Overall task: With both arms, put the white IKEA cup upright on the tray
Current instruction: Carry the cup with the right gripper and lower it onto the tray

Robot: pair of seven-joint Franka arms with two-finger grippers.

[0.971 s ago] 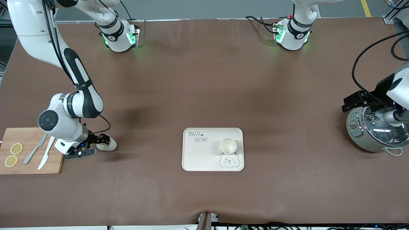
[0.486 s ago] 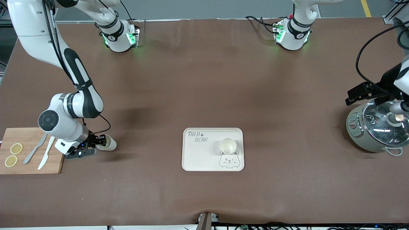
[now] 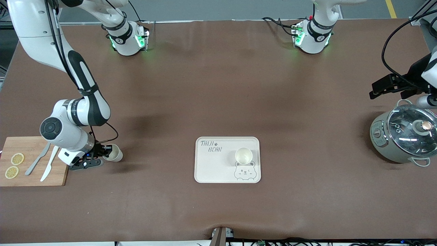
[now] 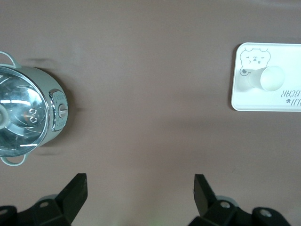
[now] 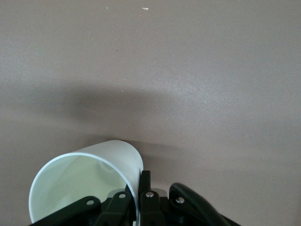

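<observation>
We see a wide bench [image 3: 218,102] covered in brown matting, with two white robot arms mounted along its upper edge in the front view.

The right arm reaches down toward its own end of the bench. Its gripper, the right gripper [image 3: 106,150], sits low at the bench surface just beside a wooden cutting board [image 3: 32,176]. The fingers [image 5: 143,188] are clenched on the rim of a white cup [image 3: 113,153], one finger inside the wall and one outside. In the right wrist view this cup [image 5: 87,181] is tilted, its open mouth turned toward the camera and its pale inside showing.

On the cutting board lie two lemon slices [image 3: 14,165], a grey knife [image 3: 37,159] and a white knife [image 3: 49,164].

Near the middle of the bench lies the cream tray [image 3: 211,167], printed "TAIJI BEAR" with a cartoon bear face. A second white cup [image 3: 243,155] stands upright on the tray, just above the bear's face in the front view. The left wrist view shows that same tray [image 4: 282,101] and cup [image 4: 272,78] from farther off.

The left arm waits at its own end of the bench. Its gripper, the left gripper [image 4: 140,193], hangs in the air, released, with its two fingers spread wide and nothing between them. Near it stands a grey-green pot with a glass lid [image 3: 406,138], well apart from the tray.
</observation>
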